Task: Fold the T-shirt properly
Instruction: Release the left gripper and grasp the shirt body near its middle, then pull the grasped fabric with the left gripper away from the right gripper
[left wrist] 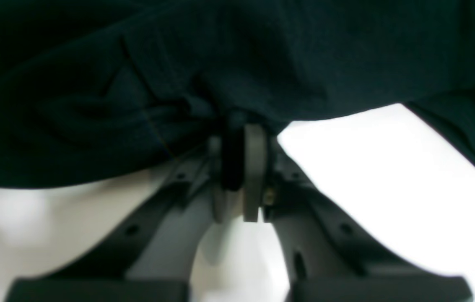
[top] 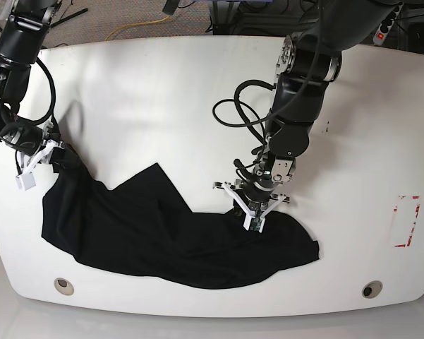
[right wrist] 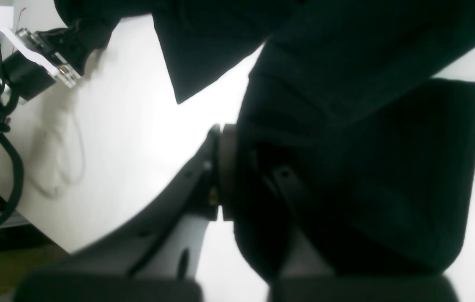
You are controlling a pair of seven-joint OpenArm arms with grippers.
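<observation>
- The left fingers (left wrist: 241, 167) are pinching a fold of the T-shirt (top: 169, 233).
- The right fingers (top: 58, 154) are gripping its far corner.
- The shirt is sprawling between them across the worktop (top: 162, 92).

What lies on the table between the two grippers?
Base view: only the T-shirt spans from right gripper to left gripper; both pinch it.

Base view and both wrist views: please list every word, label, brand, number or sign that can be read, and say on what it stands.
None can be read.
T-shirt: plain black here, no print or label in view.
Table: a red rectangular outline near one edge, with no letters.
Wrist views: blurred, no text.
</observation>
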